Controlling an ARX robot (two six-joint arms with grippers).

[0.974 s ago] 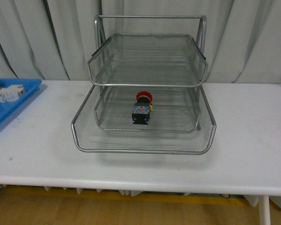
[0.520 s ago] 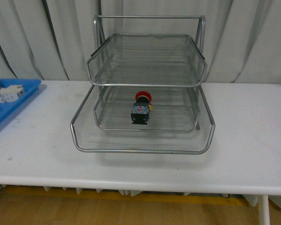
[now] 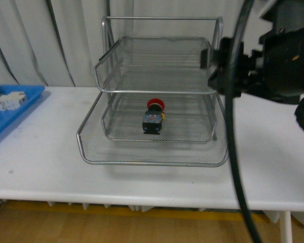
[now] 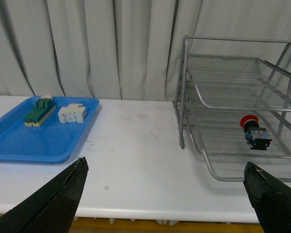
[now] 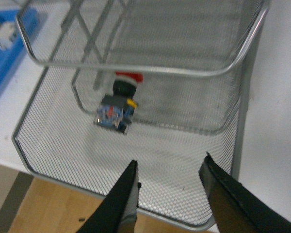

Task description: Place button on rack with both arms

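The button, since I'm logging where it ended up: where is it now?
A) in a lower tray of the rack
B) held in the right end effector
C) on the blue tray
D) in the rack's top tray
A: the button lies on mesh below the rack's top tray, clear of the open right end effector.

Button: a small push-button switch, red mushroom cap on a black blocky body with blue and yellow marks, lying on its side with the cap pointing toward the rack's back.
Rack: a silver wire-mesh desk rack with a tubular frame, standing upright, its lowest tray sitting pulled forward.
Place: button resting inside the rack, on the mesh below the top tray.
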